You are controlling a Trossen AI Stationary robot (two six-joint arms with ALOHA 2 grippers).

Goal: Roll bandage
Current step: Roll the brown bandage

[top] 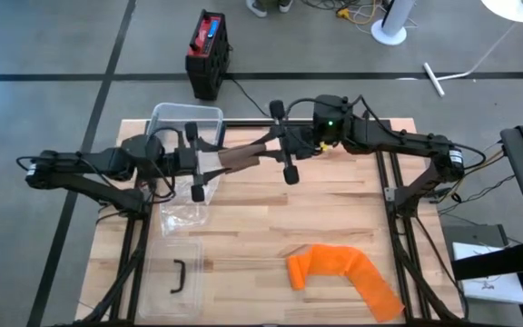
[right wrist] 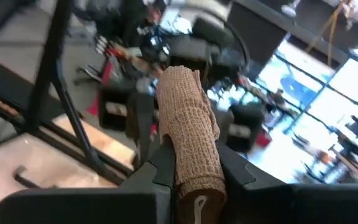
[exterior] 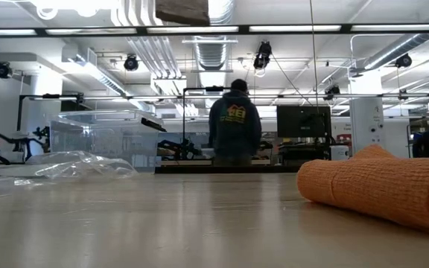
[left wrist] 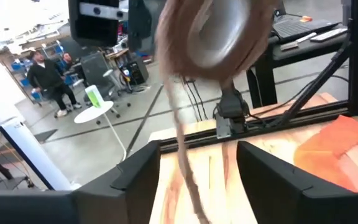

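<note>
A brown bandage (top: 240, 157) is stretched in the air between my two grippers, above the far half of the table. Its rolled end (right wrist: 188, 112) is in my right gripper (top: 286, 150), which is shut on it. The loose tail (left wrist: 184, 155) runs down between the fingers of my left gripper (left wrist: 197, 171), which is open. The tail lies clear of both fingers as far as the left wrist view shows. In the high view my left gripper (top: 195, 170) is near the clear box. My right gripper pinches the bandage's rolled part (right wrist: 197, 168) between its two fingers. The fingers are level and come from the table's right side. The roll sticks out past the fingertips, lifted clear of the table, and its tail trails toward my left gripper.
An orange bandage (top: 343, 272) lies partly unrolled near the table's front right. A clear plastic box (top: 186, 123) stands at the far left, with a crumpled plastic bag (top: 184, 213) and a clear lid (top: 175, 277) in front of it. A person (exterior: 234, 123) stands beyond the table.
</note>
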